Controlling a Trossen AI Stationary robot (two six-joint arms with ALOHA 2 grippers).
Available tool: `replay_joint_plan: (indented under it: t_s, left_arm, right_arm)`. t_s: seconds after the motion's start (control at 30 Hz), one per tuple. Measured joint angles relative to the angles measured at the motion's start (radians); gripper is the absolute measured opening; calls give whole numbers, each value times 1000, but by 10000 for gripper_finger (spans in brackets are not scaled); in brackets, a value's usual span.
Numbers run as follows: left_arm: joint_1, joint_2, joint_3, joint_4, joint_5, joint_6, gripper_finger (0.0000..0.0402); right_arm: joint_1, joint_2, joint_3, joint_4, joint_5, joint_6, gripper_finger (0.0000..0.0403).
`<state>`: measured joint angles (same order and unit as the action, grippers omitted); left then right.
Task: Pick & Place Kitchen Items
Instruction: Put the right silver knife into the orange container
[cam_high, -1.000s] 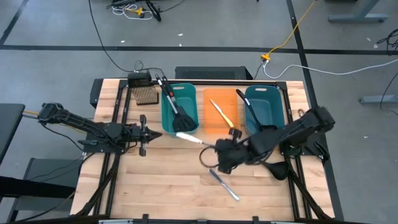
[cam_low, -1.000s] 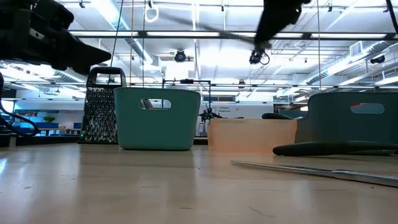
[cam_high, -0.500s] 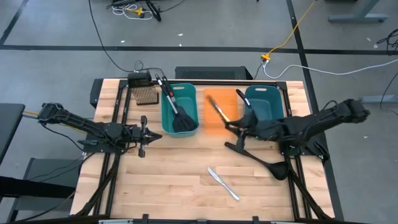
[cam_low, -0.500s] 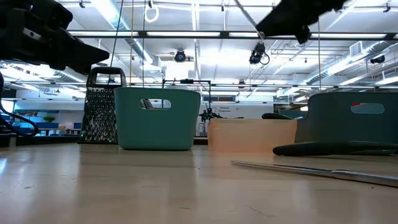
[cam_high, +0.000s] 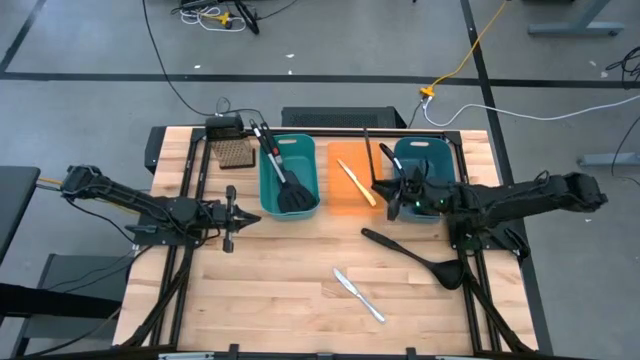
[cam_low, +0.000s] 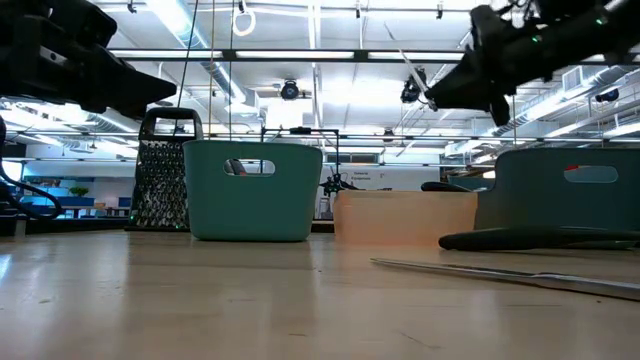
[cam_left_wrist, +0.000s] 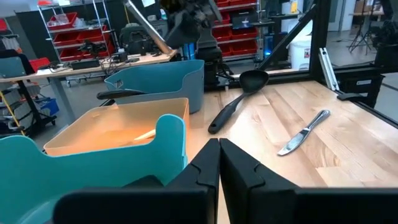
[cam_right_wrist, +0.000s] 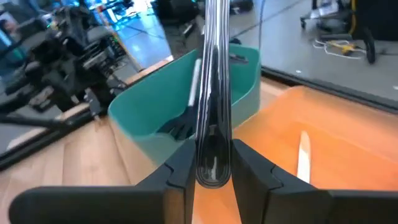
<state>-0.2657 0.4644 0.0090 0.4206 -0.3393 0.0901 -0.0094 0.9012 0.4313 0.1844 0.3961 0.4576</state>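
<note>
My right gripper (cam_high: 392, 196) hovers above the orange bin (cam_high: 345, 205) and the right teal bin (cam_high: 432, 158), shut on a silver table knife (cam_high: 368, 150). The same gripper (cam_right_wrist: 212, 160) shows in its wrist view, with the yellow-handled knife (cam_right_wrist: 303, 153) lying in the orange bin below. A second silver knife (cam_high: 360, 295) and a black ladle (cam_high: 412, 255) lie flat on the table. Black spatulas (cam_high: 287, 182) lean in the left teal bin (cam_high: 268, 185). A black handle (cam_high: 389, 160) sticks out of the right teal bin. My left gripper (cam_high: 232, 215) waits shut at the table's left. My right gripper pinches the silver knife between its two fingers at its rounded end (cam_right_wrist: 211, 149). The knife lies across the fingers and runs on past them toward the table's far edge. It is lifted clear, its free end (cam_low: 408, 66) tilted upward in the low view.
A brown perforated block (cam_high: 232, 152) stands at the far left by the left teal bin. The three bins stand in a row along the far edge. Bare wood (cam_high: 270, 290) lies in the near half of the table around the knife and ladle.
My right gripper has risen from the middle of the table and swung toward the far right, over the orange and right teal bins, carrying the silver knife. The knife, which pointed toward the table's left, now points toward the far edge.
</note>
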Motion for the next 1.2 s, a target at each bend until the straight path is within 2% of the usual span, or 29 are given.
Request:
replay_joint_plan:
  t_s: [0.13,0.33,0.4,0.5,0.67,0.77,0.93,1.2]
  left_arm:
    - [0,0,0,0,-5,1,14]
    - [0,0,0,0,-7,4,14]
    - [0,0,0,0,-7,0,14]
    - [0,0,0,0,-7,0,14]
    - [0,0,0,1,-4,1,14]
    - [0,0,0,1,-4,1,14]
    - [0,0,0,0,-4,0,14]
    - [0,0,0,0,-3,0,14]
  right_arm:
    - [-107,59,140,-224,-61,31,82]
    - [-245,267,377,-532,-239,90,82]
    - [-265,338,445,-658,-282,116,82]
    - [-279,418,541,-759,-329,140,82]
    - [-300,503,687,-923,-447,172,81]
    - [-311,543,768,-1044,-479,201,81]
    - [-324,604,840,-1189,-500,247,81]
    - [-323,705,837,-1185,-520,259,81]
